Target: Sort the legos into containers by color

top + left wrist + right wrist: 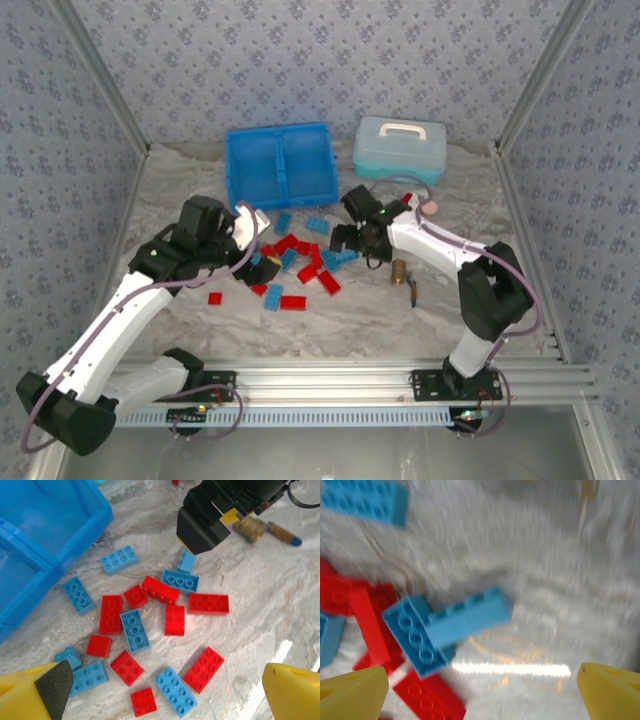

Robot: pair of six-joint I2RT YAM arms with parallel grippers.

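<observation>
Red and light blue legos [300, 262] lie scattered on the marbled table in front of the bright blue two-compartment tray [280, 165]. My left gripper [165, 696] hangs open above the heap's left side, yellow fingertips [30, 692] wide apart over a blue brick [175, 690] and red brick [204, 669]; in the top view my left gripper [256, 263] sits at the pile's left edge. My right gripper [347, 240] is at the pile's right edge. It stands open [480, 695], nothing between its fingers, just short of a tilted blue brick [467, 617] resting on another blue brick [412, 637]. That view is blurred.
A pale translucent lidded case [400, 148] stands right of the tray. A small brass fitting [401, 272] lies right of the pile, and a red-and-white bottle [407, 203] sits behind my right arm. Patterned walls enclose the table on three sides.
</observation>
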